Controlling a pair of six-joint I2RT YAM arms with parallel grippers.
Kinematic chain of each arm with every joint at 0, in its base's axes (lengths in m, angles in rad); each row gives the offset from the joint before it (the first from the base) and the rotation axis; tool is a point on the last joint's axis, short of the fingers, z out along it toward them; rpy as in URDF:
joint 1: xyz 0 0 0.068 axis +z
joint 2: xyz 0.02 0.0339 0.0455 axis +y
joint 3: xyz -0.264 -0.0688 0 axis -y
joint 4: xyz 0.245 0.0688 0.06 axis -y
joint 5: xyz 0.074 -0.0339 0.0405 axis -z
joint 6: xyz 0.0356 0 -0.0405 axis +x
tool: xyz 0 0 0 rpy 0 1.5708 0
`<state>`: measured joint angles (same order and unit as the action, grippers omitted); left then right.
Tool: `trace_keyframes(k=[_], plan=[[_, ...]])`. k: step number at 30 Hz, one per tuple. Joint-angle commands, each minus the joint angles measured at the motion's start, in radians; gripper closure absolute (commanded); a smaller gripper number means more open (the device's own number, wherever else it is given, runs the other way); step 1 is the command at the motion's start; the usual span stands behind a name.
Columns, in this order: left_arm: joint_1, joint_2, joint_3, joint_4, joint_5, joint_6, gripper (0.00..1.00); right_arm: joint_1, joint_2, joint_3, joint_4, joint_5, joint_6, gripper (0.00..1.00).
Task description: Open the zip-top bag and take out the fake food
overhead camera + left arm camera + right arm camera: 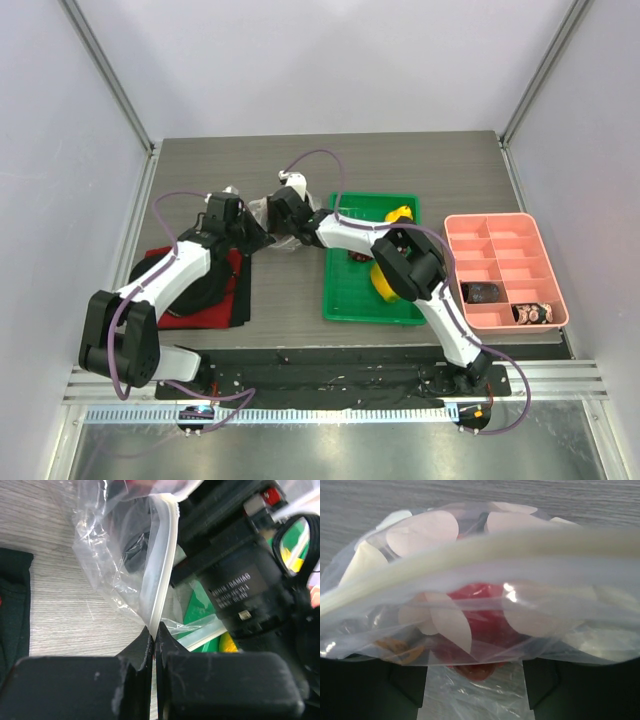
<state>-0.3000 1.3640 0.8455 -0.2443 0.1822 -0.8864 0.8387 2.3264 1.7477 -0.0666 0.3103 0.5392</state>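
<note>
Left gripper (pixel 154 636) pinched tight on the zip strip of the zip-top bag (pixel 115 555), which sits between the two arms, just left of the green tray (pixel 345 290). Right gripper (pixel 474 685) jaws wide, bag draped across them, most likely gripping it. The bag's mouth is open, with the fake food (pixel 480 630) inside.

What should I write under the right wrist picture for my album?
Dotted zip-top bag up close, a glossy red toy food showing through the plastic.
</note>
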Motion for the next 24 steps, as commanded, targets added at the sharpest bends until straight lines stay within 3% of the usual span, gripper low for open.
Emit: trace_keyframes(k=[1,9,16,19,24], plan=[[-0.007,0.000,0.020,-0.007,-0.029,0.018,1.00,0.000,-0.117,-0.010,-0.051,-0.038,-0.080,0.60],[-0.007,0.007,0.044,-0.009,-0.041,0.024,1.00,-0.015,-0.309,-0.010,-0.260,-0.226,-0.072,0.80],[-0.010,0.000,0.017,0.026,0.005,0.015,1.00,-0.079,-0.372,-0.028,-0.256,-0.476,0.079,0.82],[-0.010,-0.002,-0.002,0.039,0.003,0.009,1.00,-0.105,-0.361,-0.042,-0.219,-0.666,0.189,0.83],[-0.010,0.007,0.020,0.027,-0.055,0.021,1.00,-0.104,-0.393,-0.128,-0.223,-0.881,0.208,0.88]])
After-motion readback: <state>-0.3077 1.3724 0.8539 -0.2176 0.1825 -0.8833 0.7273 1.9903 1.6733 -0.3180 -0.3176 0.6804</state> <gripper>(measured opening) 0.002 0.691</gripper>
